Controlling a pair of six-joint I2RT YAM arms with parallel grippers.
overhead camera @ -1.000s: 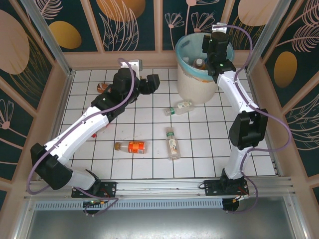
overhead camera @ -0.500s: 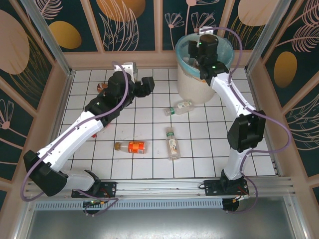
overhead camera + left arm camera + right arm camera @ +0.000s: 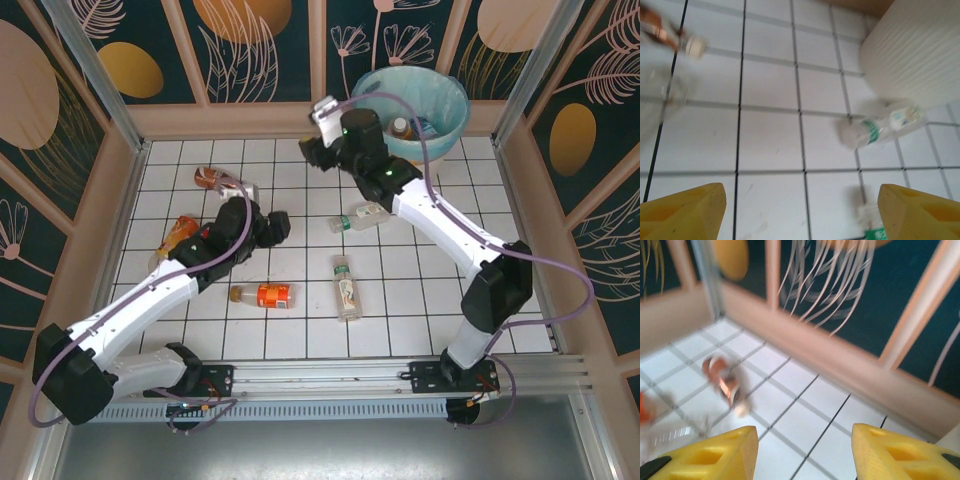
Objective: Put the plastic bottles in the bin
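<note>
The bin (image 3: pixel 437 128), white with a light blue bag, stands at the far right with bottles inside (image 3: pixel 401 127). On the tiles lie several plastic bottles: a brown one (image 3: pixel 213 179), an orange one (image 3: pixel 180 229), an orange-labelled one (image 3: pixel 266 295) and two green-labelled ones (image 3: pixel 346 284) (image 3: pixel 361 216). My left gripper (image 3: pixel 279 226) (image 3: pixel 800 200) hovers open over bare tile, with a green-labelled bottle (image 3: pixel 881 128) ahead beside the bin's wall (image 3: pixel 915 55). My right gripper (image 3: pixel 308 150) (image 3: pixel 805 440) is open and empty, left of the bin, facing the brown bottle (image 3: pixel 722 381).
Wooden rails and patterned panels (image 3: pixel 250 115) close the tiled floor on three sides. The back rail (image 3: pixel 840 370) runs close ahead of the right gripper. The right arm (image 3: pixel 440 220) stretches diagonally over the right half of the floor.
My right gripper has swung from above the bin leftward, out over the tiles. My left gripper has drawn back toward the near left, away from the bin.
</note>
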